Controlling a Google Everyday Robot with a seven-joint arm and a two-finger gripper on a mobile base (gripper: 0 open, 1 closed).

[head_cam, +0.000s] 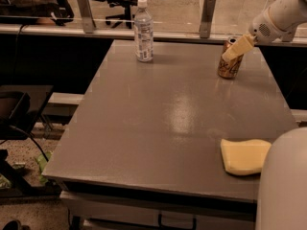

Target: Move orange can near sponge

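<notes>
You're at the grab step, imo. The gripper (236, 48) is at the top of the orange can (229, 67), which stands upright at the far right corner of the bench (163, 119). It's well apart from the sponge (244, 155), which lies flat near the front right edge. Can't tell if the jaws are clamped on the can or just beside it, tbh. Next you need a firm hold, then lift and carry it toward the front and set it down upright just beside the sponge, w/o knocking it. The water bottle (143, 30) is far left, no issue.
</notes>
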